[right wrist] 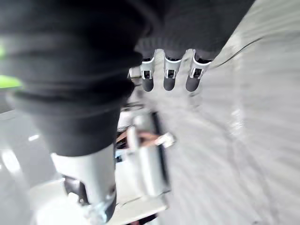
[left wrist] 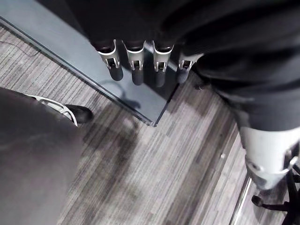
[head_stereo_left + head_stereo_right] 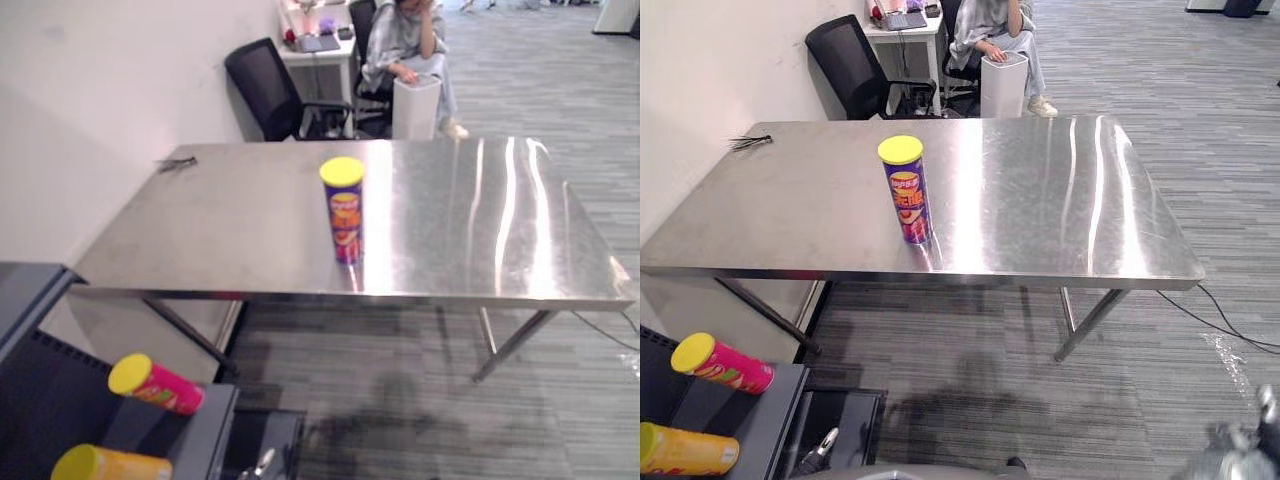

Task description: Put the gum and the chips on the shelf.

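Grey-blue boards of the shelf sit nearest, low at the robot's left. A pink tube and a yellow tube, both yellow-lidded, stand upright on it. The left hand hangs over the shelf's corner and the carpet with its fingers straight down and nothing in them. The right hand is low on the other side, fingers likewise straight and empty. Only the left looks like an arm at rest; the right is moving. Beyond them stands the steel table. On it the purple chips can stands upright on its base, yellow lid up, close to the near edge and apart from everything else, so a grasp round its side looks open from the front. No gum can be made out on the table or the shelf. A small dark object lies at the table's far left corner, and what it is cannot be told. Farthest off are a black office chair and a seated person beside a white bin.
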Tool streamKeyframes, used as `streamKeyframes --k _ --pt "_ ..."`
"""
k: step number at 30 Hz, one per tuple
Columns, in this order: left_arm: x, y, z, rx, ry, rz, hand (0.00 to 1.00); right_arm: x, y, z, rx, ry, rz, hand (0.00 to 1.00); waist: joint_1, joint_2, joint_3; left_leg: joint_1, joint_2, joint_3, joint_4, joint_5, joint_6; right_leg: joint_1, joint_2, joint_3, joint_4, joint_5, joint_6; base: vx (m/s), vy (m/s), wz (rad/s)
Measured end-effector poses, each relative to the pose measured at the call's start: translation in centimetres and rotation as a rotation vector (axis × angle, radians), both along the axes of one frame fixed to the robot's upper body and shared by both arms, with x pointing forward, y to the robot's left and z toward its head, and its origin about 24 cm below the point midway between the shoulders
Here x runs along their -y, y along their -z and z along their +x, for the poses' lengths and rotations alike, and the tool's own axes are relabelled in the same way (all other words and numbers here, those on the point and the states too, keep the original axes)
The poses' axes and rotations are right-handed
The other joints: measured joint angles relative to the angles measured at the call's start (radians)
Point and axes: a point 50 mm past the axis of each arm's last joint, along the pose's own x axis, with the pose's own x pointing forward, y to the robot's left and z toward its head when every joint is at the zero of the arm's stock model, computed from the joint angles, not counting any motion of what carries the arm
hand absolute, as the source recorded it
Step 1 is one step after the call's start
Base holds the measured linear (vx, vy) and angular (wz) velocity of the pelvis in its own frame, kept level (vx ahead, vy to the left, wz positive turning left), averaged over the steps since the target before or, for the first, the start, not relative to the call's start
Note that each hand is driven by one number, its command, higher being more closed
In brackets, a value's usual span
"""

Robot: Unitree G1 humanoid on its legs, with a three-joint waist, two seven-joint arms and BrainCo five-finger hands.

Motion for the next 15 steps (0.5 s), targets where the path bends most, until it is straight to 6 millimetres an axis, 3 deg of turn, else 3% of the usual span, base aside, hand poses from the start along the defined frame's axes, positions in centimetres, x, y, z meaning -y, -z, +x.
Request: streamKeyframes --k 1,3,6,9,13,15 --pt "0.1 0.0 0.1 0.007 -0.011 -0.001 0.00 -0.5 -2.4 1.3 0.027 -0.026 -0.108 0.00 0.000 -0.004 -0.004 0.000 0.006 0.002 -0.003 0.000 0.000 -0.002 0.005 -0.001 0.000 0.002 0.000 0.05 -0.033 -0.03" --pt "0.3 0.0 0.3 0.015 -0.012 -0.005 0.00 -1.8 -5.4 3.0 0.085 -0.070 -0.235 0.00 0.001 0.002 -0.017 0.003 0.014 0.001 -0.011 0.001 -0.001 -0.002 0.013 -0.004 0.000 0.010 -0.005 0.07 -0.051 0.00" --pt "0.6 -0.1 0.7 0.028 -0.002 -0.008 0.00 -5.3 -8.3 5.4 0.161 -0.195 -0.374 0.00 0.001 -0.011 -0.027 0.002 0.021 -0.003 -0.015 0.001 -0.002 -0.002 0.020 -0.013 0.000 0.021 -0.004 0.05 -0.033 0.02" --pt "0.8 -0.2 1.2 0.032 0.059 0.000 0.00 -9.0 -10.1 7.4 0.210 -0.364 -0.473 0.00 0.003 -0.019 -0.032 0.002 0.019 -0.005 -0.015 0.001 -0.001 -0.004 0.017 -0.016 -0.001 0.025 -0.002 0.00 0.000 0.00" --pt "1.0 -0.2 1.6 0.049 0.090 -0.007 0.00 -11.0 -10.7 8.8 0.211 -0.554 -0.547 0.00 0.018 -0.021 -0.032 0.001 0.018 -0.008 -0.014 0.001 -0.001 -0.003 0.017 -0.026 -0.002 0.036 -0.002 -0.02 -0.016 0.00" --pt "1.1 -0.3 1.8 0.047 0.135 -0.002 0.00 -12.3 -10.5 10.2 0.243 -0.742 -0.532 0.00 0.027 -0.021 -0.032 -0.001 0.015 -0.011 -0.003 0.001 -0.001 0.002 0.012 -0.034 -0.002 0.037 -0.002 -0.05 -0.031 0.02"
